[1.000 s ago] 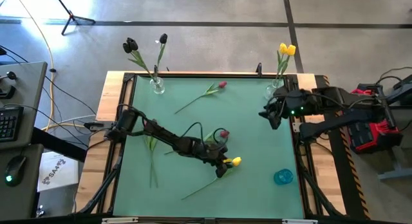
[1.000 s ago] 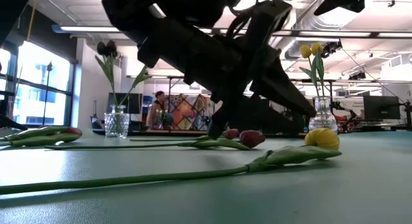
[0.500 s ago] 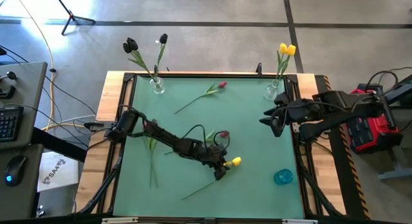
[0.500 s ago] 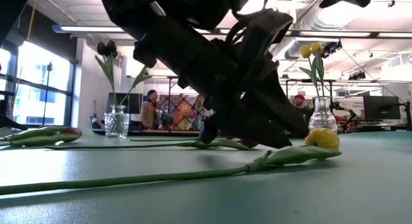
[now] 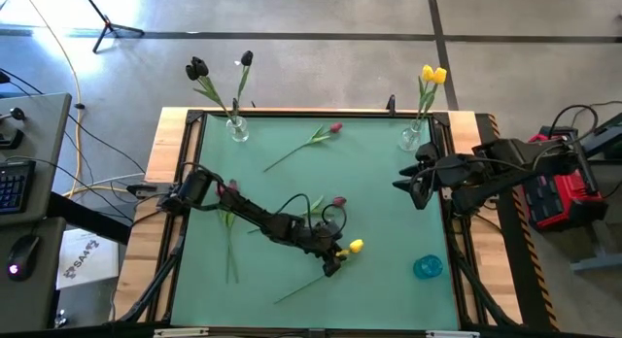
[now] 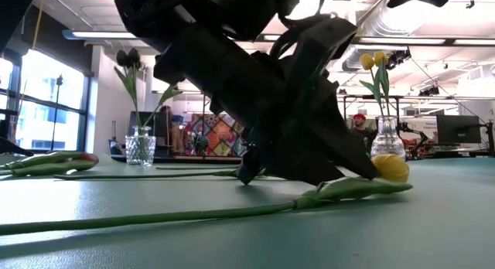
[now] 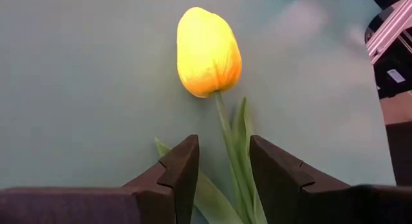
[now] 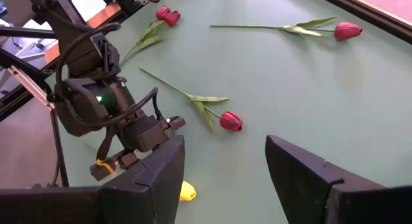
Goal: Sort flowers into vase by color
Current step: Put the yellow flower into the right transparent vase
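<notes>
Straddling the yellow tulip stem: left claw, wrist-visible only.

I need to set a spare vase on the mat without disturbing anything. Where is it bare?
Bare mat lies between the red tulip at the far edge and the yellow-flower vase, running down toward the blue cup. The near left corner is also free. Crowded: mid-mat, where the left claw straddles the yellow tulip.

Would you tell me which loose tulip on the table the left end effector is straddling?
The yellow tulip: the left end effector has its stem between open fingers. The red tulips lie apart.
</notes>
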Action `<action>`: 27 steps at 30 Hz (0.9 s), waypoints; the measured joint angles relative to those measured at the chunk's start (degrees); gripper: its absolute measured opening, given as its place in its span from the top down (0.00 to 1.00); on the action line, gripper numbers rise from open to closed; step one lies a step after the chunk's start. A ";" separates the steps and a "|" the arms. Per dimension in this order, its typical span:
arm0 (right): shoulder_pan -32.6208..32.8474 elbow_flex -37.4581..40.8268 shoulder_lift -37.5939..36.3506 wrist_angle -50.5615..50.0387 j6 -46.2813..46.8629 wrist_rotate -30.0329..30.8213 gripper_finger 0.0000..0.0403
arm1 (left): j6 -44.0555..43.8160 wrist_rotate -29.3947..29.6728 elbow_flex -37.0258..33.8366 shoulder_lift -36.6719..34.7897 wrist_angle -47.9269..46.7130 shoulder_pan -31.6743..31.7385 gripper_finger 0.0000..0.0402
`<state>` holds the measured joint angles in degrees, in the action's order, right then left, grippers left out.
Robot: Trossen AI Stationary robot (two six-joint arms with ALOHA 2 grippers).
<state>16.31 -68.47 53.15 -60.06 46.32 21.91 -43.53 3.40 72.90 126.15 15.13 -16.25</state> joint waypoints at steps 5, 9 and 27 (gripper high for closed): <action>1.53 0.00 -0.01 -1.51 1.43 0.75 0.49 | 0.72 -1.23 -0.07 0.00 1.00 0.00 0.78; 2.51 0.00 -0.01 -2.10 1.85 2.09 0.49 | 1.21 -2.97 -0.04 0.02 1.50 -0.04 0.91; 6.98 0.00 -0.01 -6.95 10.75 5.17 0.49 | 1.58 7.68 -0.04 -1.78 15.36 0.82 1.00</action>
<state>23.29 -68.47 53.15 -67.01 57.07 27.08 -41.95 11.08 72.86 124.37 30.49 -15.43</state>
